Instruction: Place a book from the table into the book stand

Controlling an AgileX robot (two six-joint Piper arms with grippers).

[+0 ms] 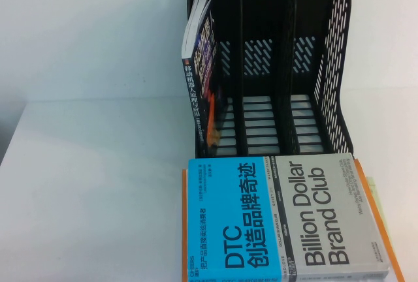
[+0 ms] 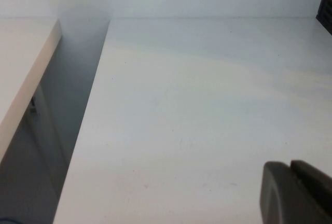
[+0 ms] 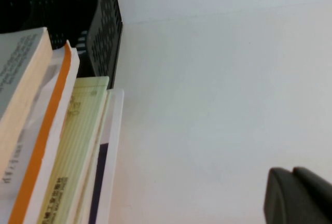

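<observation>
The dark navy book (image 1: 201, 73) stands upright in the leftmost slot of the black book stand (image 1: 326, 66), leaning against its left side, spine toward me. The stand sits at the back of the white table (image 1: 98, 184). Neither gripper shows in the high view. My left gripper (image 2: 291, 168) is shut and empty over bare tabletop. My right gripper (image 3: 293, 173) is shut and empty over bare tabletop, to the right of the book pile; the stand's corner (image 3: 106, 22) shows in the right wrist view.
A pile of books lies in front of the stand, topped by the blue-and-grey "Billion Dollar Brand Club" book (image 1: 287, 220), with an orange-edged one (image 3: 46, 130) and a pale green one (image 3: 78, 146) beneath. The table's left edge (image 2: 85, 125) drops to a gap.
</observation>
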